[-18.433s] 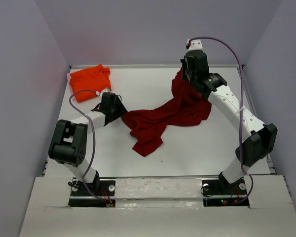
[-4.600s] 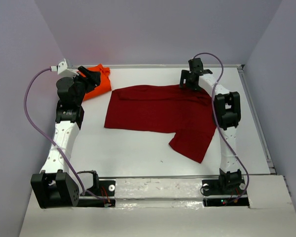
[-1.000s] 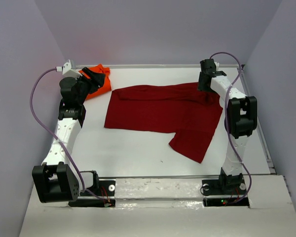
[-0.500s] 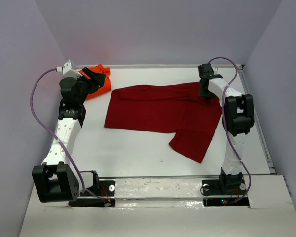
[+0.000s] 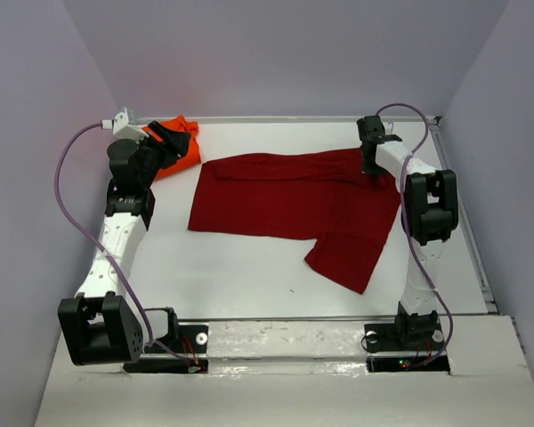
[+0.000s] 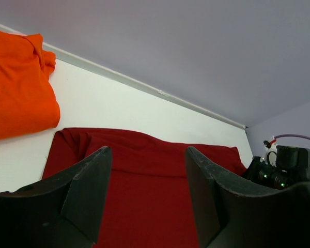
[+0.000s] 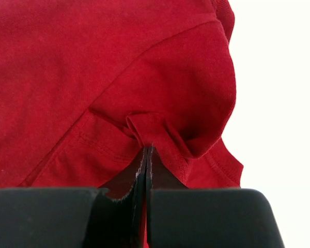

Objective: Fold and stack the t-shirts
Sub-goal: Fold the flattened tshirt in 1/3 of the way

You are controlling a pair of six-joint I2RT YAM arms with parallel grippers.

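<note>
The dark crimson t-shirt (image 5: 289, 196) lies spread across the middle of the table, one part reaching toward the front right (image 5: 347, 258). My right gripper (image 5: 374, 167) is at the shirt's far right corner, shut on a pinched fold of red cloth near the sleeve hem (image 7: 147, 139). The orange t-shirt (image 5: 173, 147) lies folded at the far left corner; it also shows in the left wrist view (image 6: 18, 85). My left gripper (image 5: 171, 147) hovers over the orange shirt's near edge, open and empty (image 6: 147, 196), facing the red shirt (image 6: 144, 201).
The table (image 5: 240, 267) is white, with a raised rail along its far edge (image 5: 276, 118) and right edge (image 5: 467, 240). Grey walls close in at the back and both sides. Purple cables loop from both arms.
In the last second my right gripper moved slightly left and down onto the red shirt's far right corner. The left arm and both shirts have not moved.
</note>
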